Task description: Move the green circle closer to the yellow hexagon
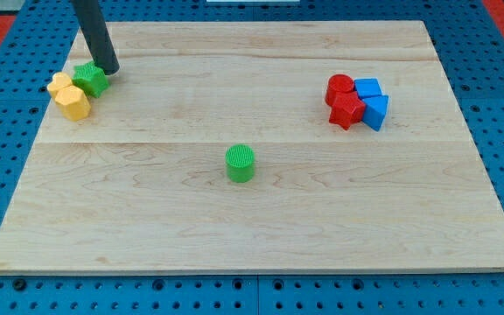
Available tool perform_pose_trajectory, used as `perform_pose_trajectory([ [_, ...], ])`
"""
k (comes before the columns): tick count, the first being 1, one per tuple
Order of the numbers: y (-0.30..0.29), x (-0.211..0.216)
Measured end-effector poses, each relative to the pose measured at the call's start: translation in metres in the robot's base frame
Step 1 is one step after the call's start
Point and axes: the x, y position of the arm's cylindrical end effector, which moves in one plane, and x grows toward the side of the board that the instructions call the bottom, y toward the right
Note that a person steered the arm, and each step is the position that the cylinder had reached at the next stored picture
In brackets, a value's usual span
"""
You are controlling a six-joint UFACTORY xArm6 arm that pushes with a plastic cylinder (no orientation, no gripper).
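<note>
The green circle (pixel 241 163) stands alone near the middle of the wooden board (pixel 252 227). The yellow hexagon (pixel 74 102) sits at the view's left edge of the board, touching a second yellow block (pixel 59 85) above it and a green star-shaped block (pixel 91 80) to its upper right. My tip (pixel 108 69) rests at the upper right of the green star, touching or nearly touching it, far up and to the left of the green circle.
A cluster at the view's right holds a red circle (pixel 339 87), a red star-like block (pixel 346 111), a blue cube (pixel 367 88) and a blue triangular block (pixel 376 112). Blue perforated table surrounds the board.
</note>
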Motion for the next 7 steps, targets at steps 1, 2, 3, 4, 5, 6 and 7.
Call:
perform_pose_trajectory([
  [1,0.009,0.014],
  [2,0.081,0.05],
  [3,0.14,0.099],
  [4,0.211,0.134],
  [5,0.289,0.155],
  [6,0.271,0.188],
  [7,0.237,0.183],
])
